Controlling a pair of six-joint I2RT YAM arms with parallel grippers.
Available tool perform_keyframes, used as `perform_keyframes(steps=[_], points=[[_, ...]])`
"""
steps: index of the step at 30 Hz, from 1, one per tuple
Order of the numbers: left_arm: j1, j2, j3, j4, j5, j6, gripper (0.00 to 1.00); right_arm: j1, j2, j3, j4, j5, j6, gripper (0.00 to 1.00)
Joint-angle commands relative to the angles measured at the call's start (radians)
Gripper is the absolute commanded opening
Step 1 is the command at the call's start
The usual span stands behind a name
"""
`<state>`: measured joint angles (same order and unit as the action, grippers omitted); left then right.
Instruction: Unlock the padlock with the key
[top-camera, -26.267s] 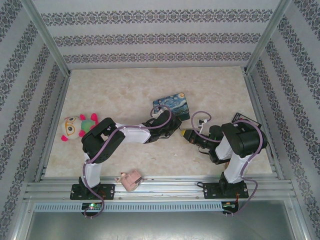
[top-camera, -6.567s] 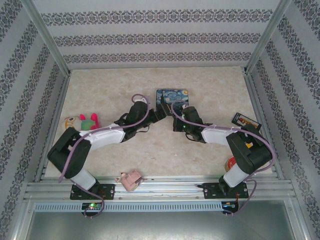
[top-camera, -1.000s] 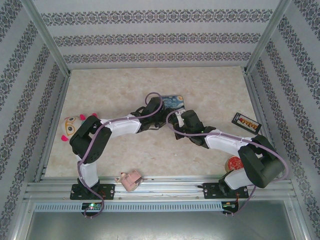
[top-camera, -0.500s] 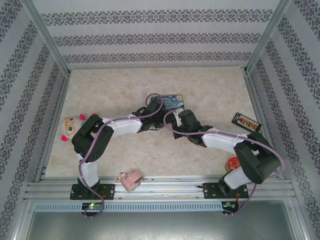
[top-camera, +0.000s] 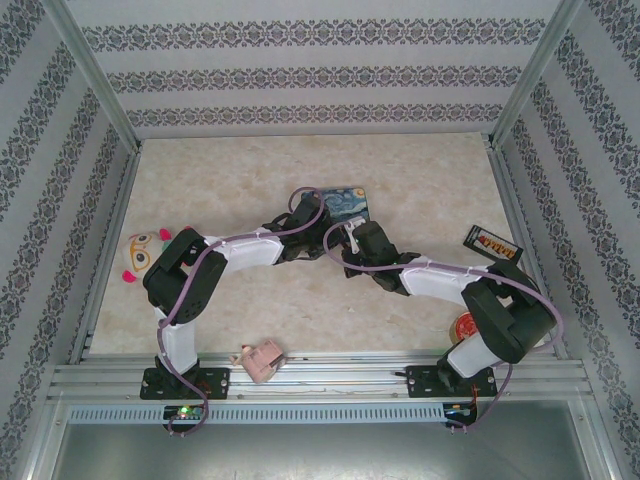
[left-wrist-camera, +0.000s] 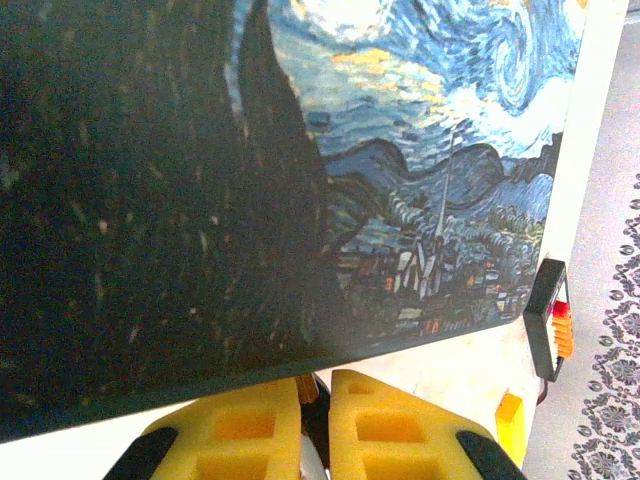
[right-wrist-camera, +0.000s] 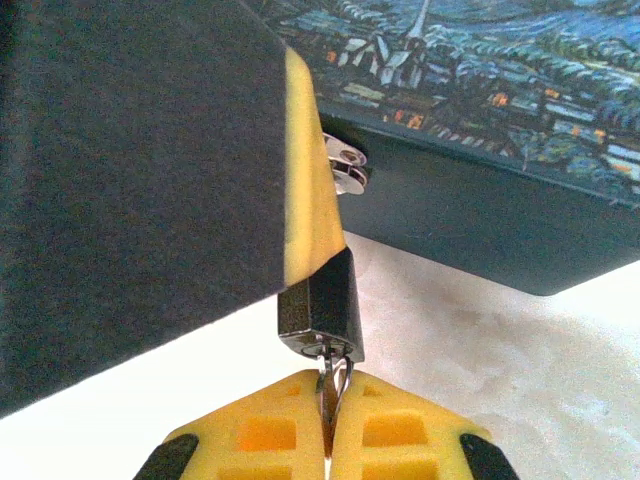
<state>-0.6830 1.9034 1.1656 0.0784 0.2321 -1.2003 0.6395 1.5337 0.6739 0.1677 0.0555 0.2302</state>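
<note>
Since a second ago my left hand (left-wrist-camera: 314, 392) has closed onto the padlock (right-wrist-camera: 322, 312) (tin (right-wrist-camera: 480, 70) just behind). My right hand (right-wrist-camera: 328, 386) pinches the key (right-wrist-camera: 333, 370), its tip in the padlock just ahead.

At the bottom centre, the right gripper (right-wrist-camera: 328, 420) pinches a thin silvery key (right-wrist-camera: 331, 384) between its 2 yellow fingertips. The key enters the underside of the dark padlock (right-wrist-camera: 320, 312) at mid-frame. Another yellow pad (right-wrist-camera: 305, 190) meets the padlock's top, and the painted tin (right-wrist-camera: 480, 110) lies upper right.

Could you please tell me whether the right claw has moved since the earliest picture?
Yes: the right claw has moved a little to the left, near the painted tin.
</note>
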Motion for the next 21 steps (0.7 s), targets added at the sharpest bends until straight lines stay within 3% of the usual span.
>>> perform_keyframes(steps=[1, 10, 14, 18, 21], points=[[-0.023, -0.023, 0.020, 0.027, 0.120, -0.012, 0.03, 0.006, 0.027, 0.008, 0.196, -0.031, 0.061, 0.00], [-0.023, -0.042, -0.001, 0.030, 0.129, -0.009, 0.00, -0.099, 0.089, -0.039, 0.426, -0.260, 0.280, 0.00], [-0.022, -0.049, -0.006, 0.029, 0.131, -0.004, 0.00, -0.200, 0.163, -0.080, 0.632, -0.466, 0.428, 0.00], [-0.021, -0.057, -0.008, 0.023, 0.135, 0.003, 0.00, -0.277, 0.231, -0.128, 0.858, -0.595, 0.552, 0.00], [-0.018, -0.062, -0.018, 0.023, 0.131, 0.003, 0.00, -0.302, 0.265, -0.132, 0.917, -0.641, 0.589, 0.00]])
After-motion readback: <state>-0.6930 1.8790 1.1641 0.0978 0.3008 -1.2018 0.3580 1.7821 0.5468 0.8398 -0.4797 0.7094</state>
